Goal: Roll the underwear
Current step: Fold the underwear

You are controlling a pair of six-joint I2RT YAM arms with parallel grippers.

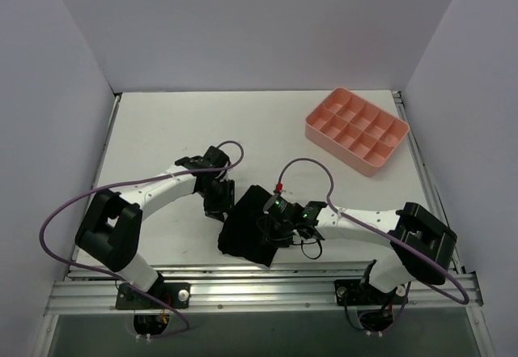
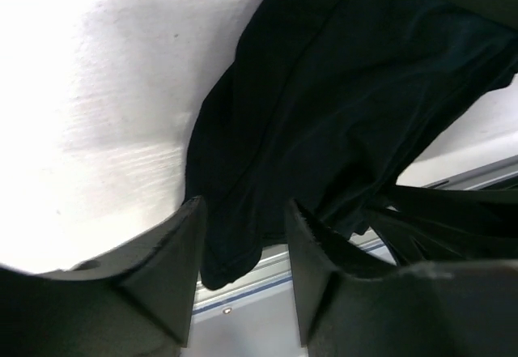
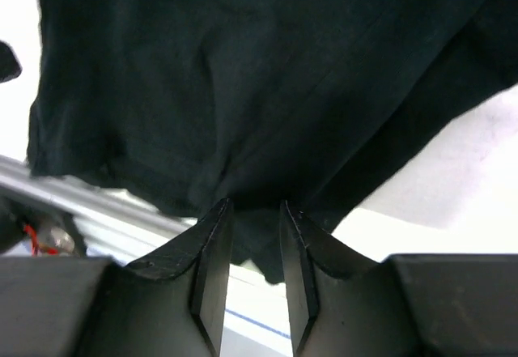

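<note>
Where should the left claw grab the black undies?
Probably the near left corner of the underwear, coming in low from its left side. That corner lies thin and flat by the front edge of the table, between the fingers of the open left claw.

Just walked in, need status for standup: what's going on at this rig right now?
Both arms are working on black underwear bunched near the front edge of the table. The right end effector is still closing on a fold of it. The left end effector is open and straddles the garment's other edge without gripping. No tidy roll is visible yet. The pink compartment tray sits apart at the far right.
</note>
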